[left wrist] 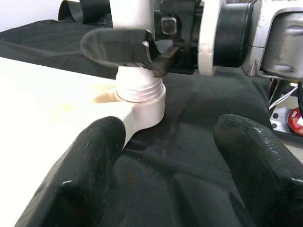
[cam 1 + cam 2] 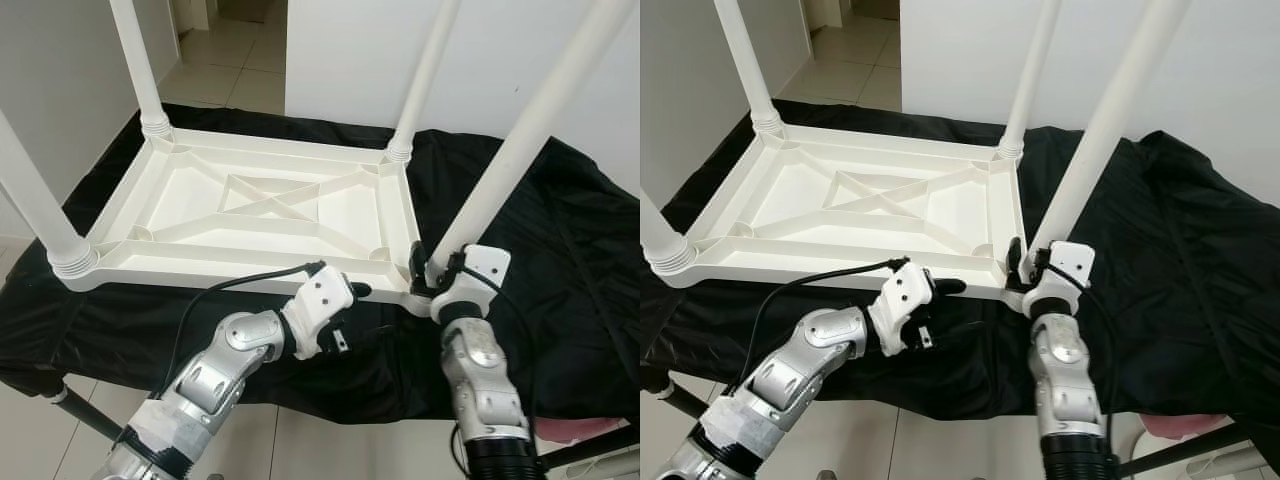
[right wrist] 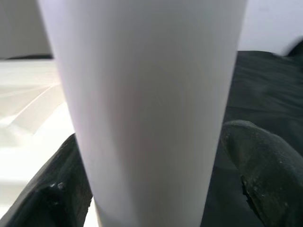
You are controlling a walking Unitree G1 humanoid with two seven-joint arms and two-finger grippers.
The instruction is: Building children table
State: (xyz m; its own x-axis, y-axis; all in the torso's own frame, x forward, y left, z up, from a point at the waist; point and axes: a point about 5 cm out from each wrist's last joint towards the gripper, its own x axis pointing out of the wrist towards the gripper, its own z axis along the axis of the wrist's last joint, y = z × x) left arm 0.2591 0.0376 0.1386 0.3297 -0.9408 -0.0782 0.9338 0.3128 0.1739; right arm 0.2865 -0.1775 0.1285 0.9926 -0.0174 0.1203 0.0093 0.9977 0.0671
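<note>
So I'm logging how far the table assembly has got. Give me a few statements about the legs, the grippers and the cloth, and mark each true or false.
1. The white tabletop lies upside down on a black cloth. True.
2. The right gripper is closed around the near right leg, low by its socket. True.
3. The left gripper grips that same leg. False: it is open, beside the tabletop's near edge, holding nothing.
4. Only two legs stand in the tabletop. False: four legs stand at its corners.
5. The cloth is red. False: it is black.
</note>
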